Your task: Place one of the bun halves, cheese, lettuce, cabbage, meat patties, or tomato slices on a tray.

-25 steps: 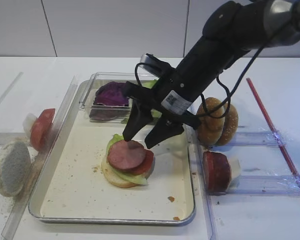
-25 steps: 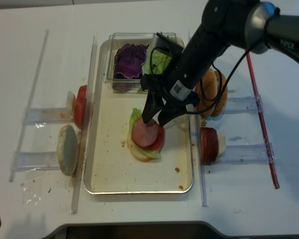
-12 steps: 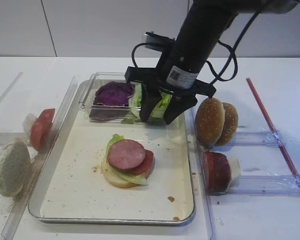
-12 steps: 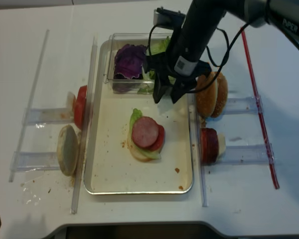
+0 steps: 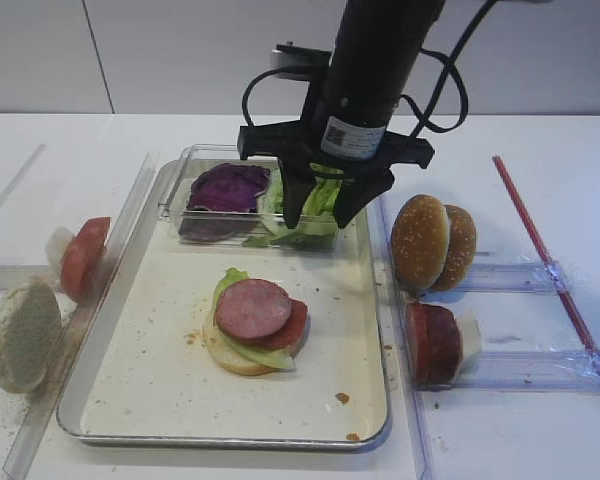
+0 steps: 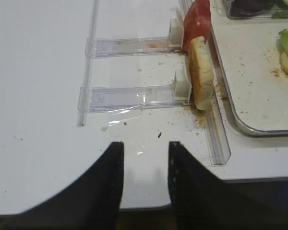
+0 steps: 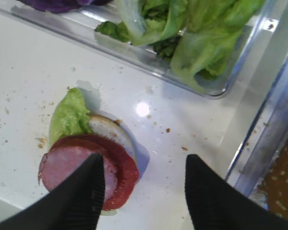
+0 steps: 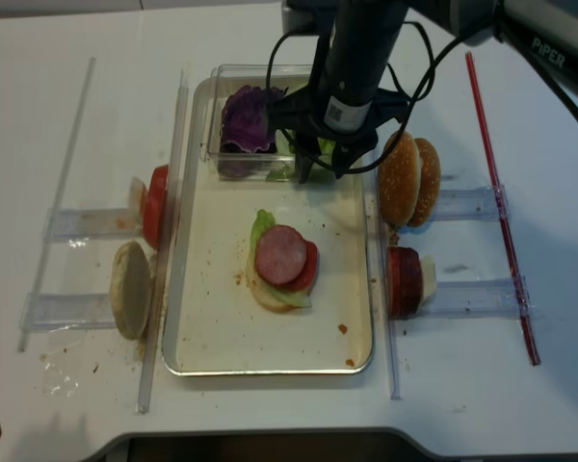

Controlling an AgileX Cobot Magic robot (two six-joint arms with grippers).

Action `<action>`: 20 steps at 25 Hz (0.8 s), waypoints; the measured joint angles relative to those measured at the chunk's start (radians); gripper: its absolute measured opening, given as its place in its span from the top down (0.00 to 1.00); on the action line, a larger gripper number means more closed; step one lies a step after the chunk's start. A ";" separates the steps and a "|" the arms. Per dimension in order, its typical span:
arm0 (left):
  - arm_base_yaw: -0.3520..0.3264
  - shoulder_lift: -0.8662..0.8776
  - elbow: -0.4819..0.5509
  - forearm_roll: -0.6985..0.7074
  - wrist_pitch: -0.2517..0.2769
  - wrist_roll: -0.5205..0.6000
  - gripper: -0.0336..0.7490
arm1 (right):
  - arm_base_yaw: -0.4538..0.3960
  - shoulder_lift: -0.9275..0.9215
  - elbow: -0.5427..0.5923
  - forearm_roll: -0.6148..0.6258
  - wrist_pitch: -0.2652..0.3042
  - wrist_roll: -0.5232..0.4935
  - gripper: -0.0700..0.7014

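lettuce below right end effector, open-jawed

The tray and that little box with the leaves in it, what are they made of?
The tray looks like metal: shiny silver raised rim, cream crumb-speckled floor. The box seems clear plastic: the purple cabbage and lettuce show through its walls.

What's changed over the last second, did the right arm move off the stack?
Yes. The right gripper, open and empty, rose from just above the pinkish-brown meat patty and swung back over the light green lettuce in the clear plastic box. The stacked sandwich on the metal tray and the side racks' items are unchanged.
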 joint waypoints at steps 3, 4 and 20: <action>0.000 0.000 0.000 0.000 0.000 0.000 0.67 | 0.000 -0.015 0.000 -0.058 0.003 0.025 0.38; 0.000 0.000 0.000 0.000 0.000 0.000 0.67 | 0.000 -0.023 0.000 -0.071 0.003 0.027 0.38; 0.000 0.000 0.000 0.000 0.000 0.000 0.68 | -0.303 -0.214 0.082 -0.147 0.010 -0.031 0.38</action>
